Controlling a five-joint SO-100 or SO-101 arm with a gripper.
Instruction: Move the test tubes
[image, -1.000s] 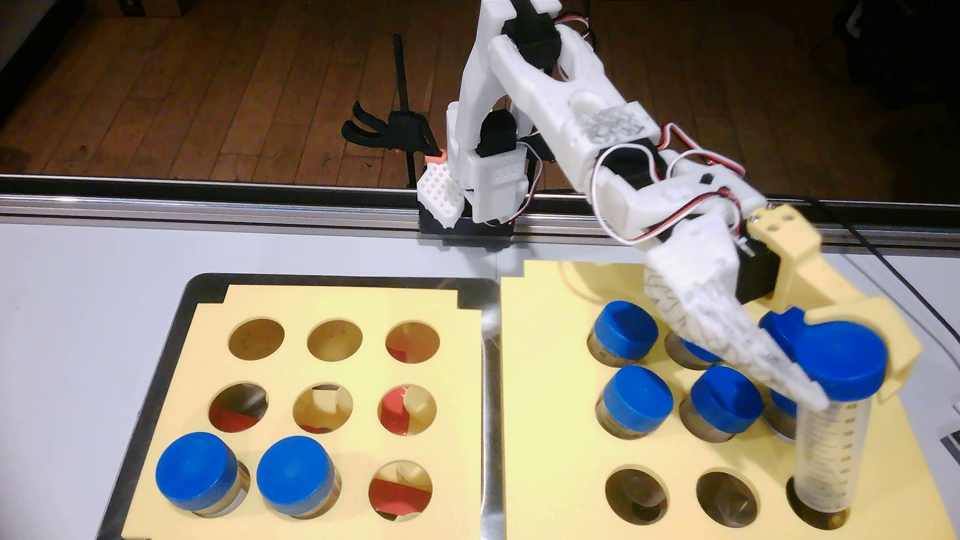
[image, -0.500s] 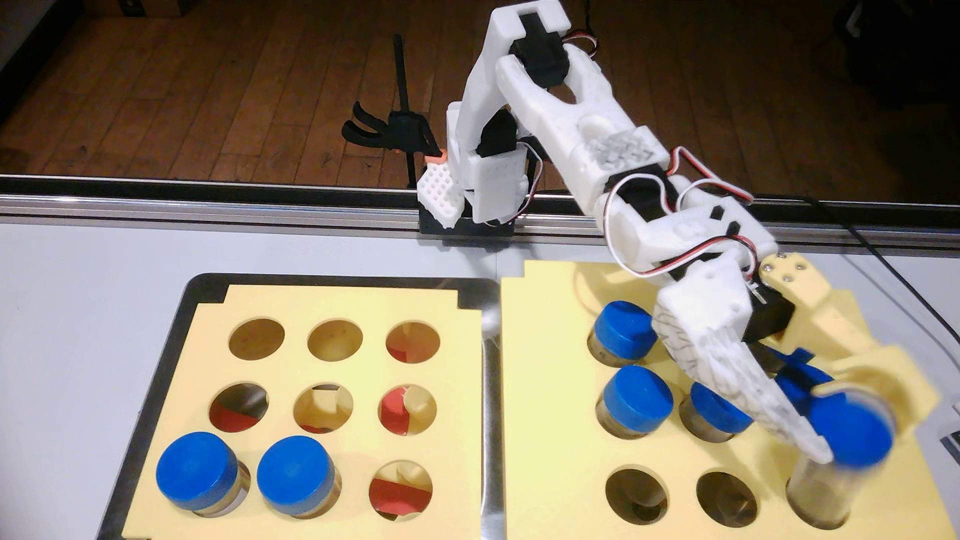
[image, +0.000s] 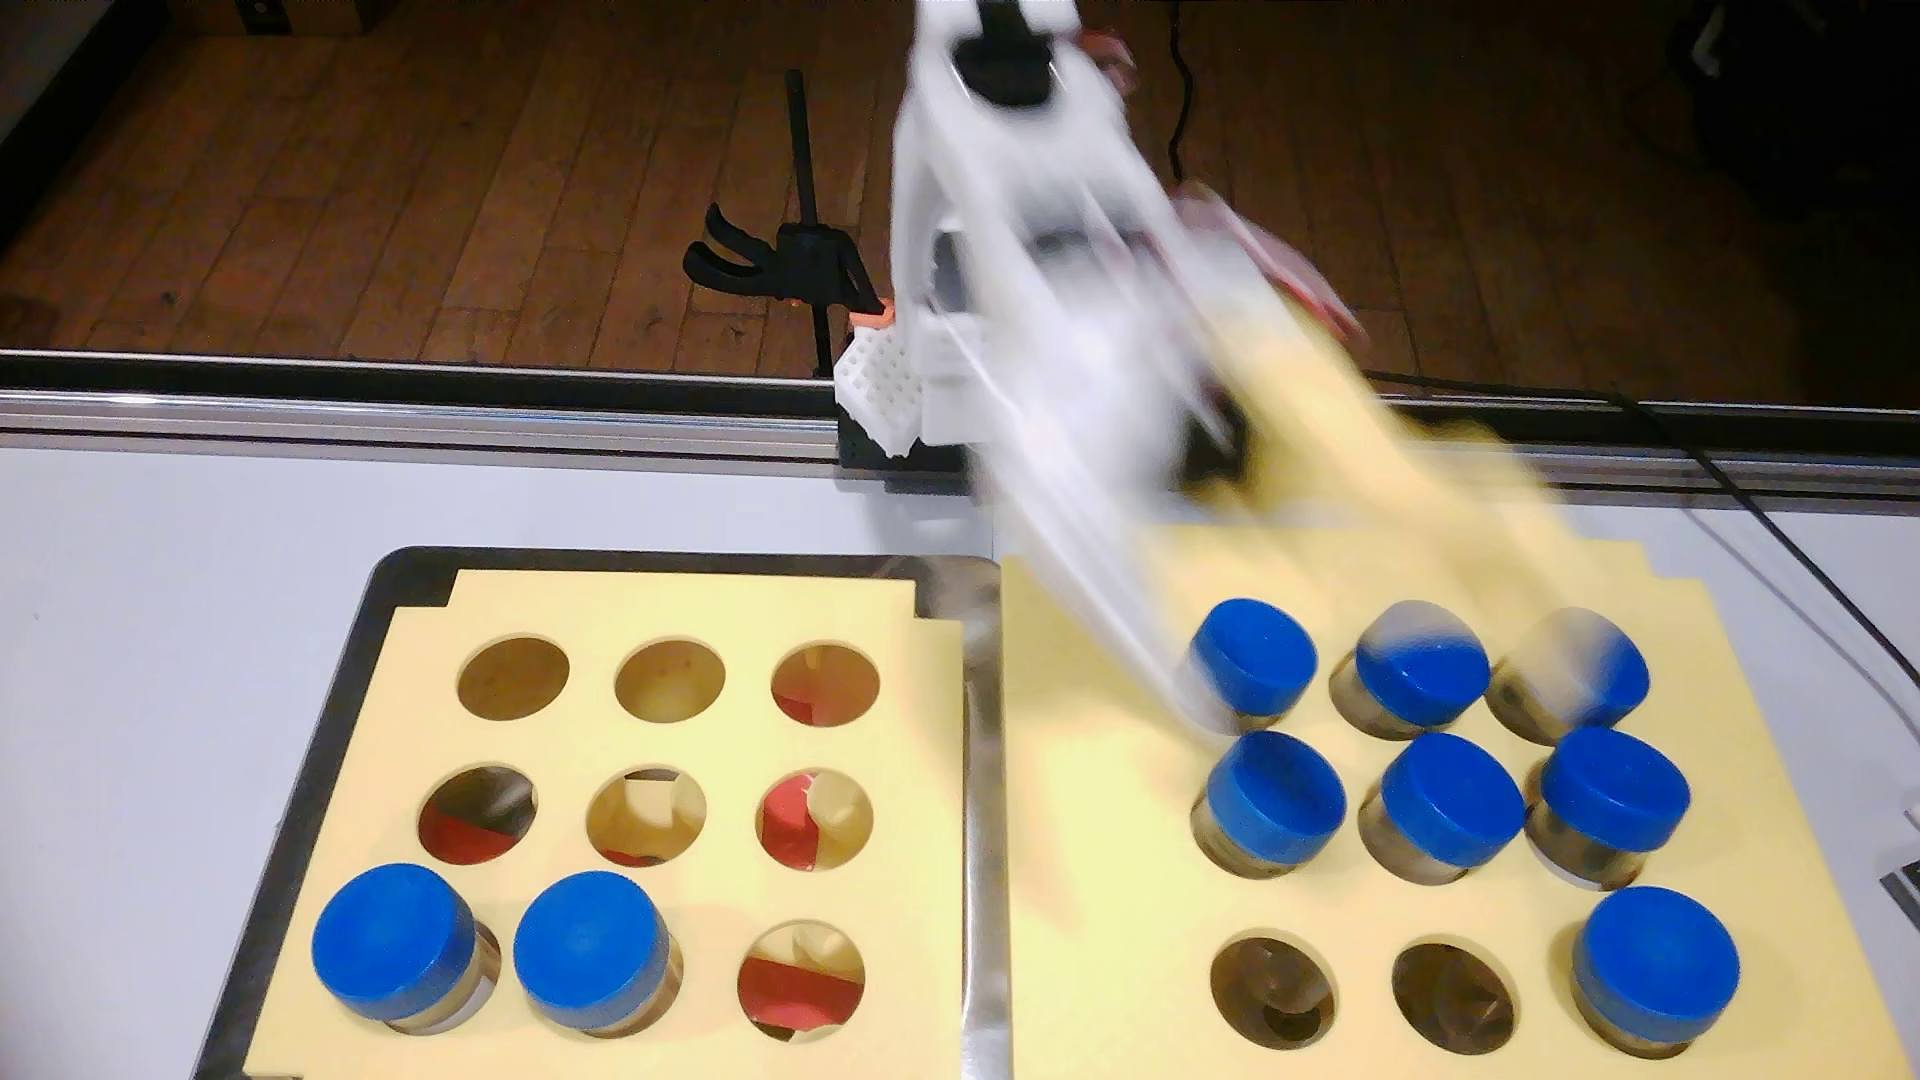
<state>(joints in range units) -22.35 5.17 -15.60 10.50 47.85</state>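
Arm (image: 1049, 343) is smeared by motion blur; gripper state can't be told, nothing seen held. Seven test tubes (image: 1654, 968) are seated in right rack (image: 1091, 831), two in left rack (image: 686, 613), caps up, holes keeping them upright.

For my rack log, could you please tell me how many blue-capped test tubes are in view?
9. Left rack: two in the front row. Right rack: three at the back, three in the middle, one front right.
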